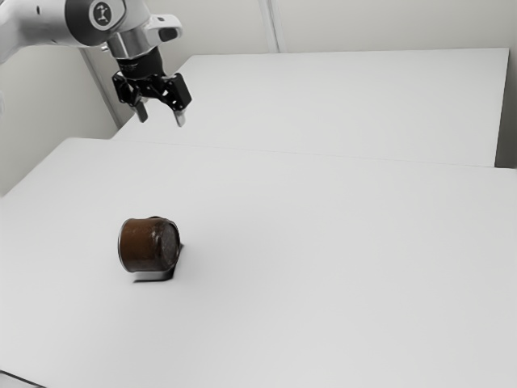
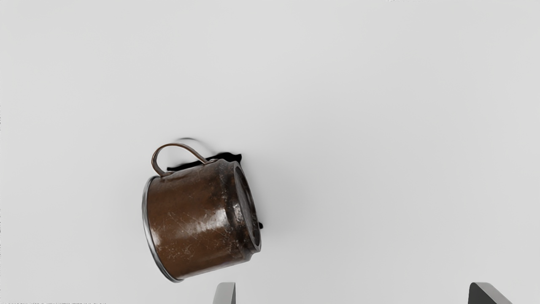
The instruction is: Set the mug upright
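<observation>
While mug (image 1: 149,246) lies sideways on tbl (image 1: 323,267), white panel (image 1: 347,101) bhnd, wall (image 1: 388,24) beyond

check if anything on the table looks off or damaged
Yes: the brown metal mug lies on its side on the white table, its base facing sideways instead of down. Its surface also looks scratched and worn.
</observation>
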Controlling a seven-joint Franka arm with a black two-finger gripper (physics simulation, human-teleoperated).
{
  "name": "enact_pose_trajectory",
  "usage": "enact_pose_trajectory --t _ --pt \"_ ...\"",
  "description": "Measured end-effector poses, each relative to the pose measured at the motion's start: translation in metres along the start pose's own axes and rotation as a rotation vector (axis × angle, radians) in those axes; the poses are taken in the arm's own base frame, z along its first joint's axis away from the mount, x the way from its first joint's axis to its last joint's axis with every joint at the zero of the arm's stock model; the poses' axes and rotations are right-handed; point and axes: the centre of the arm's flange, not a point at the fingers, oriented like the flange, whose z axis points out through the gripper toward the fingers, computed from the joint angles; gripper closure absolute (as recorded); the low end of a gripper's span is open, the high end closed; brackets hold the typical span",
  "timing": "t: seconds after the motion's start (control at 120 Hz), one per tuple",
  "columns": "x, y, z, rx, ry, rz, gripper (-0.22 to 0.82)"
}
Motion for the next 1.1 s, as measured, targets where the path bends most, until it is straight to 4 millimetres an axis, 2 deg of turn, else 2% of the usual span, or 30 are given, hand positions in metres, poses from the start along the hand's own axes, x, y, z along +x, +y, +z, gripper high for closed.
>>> enact_pose_trajectory --t 0.192,0.342,0.517,0.65,0.875,1.1 --pt "-0.002 -0.010 -0.001 0.005 -0.003 -0.025 0.00" --pt "-0.011 -0.015 0.006 0.008 -0.026 -0.038 0.00" --pt "-0.015 -0.020 0.045 -0.035 -0.105 -0.059 0.00" --pt "-0.019 -0.031 0.075 -0.079 -0.139 -0.092 0.00" --pt "-0.022 -0.063 0.114 -0.124 -0.136 -0.136 0.00" --pt "-0.024 -0.104 0.138 -0.148 -0.117 -0.155 0.00"
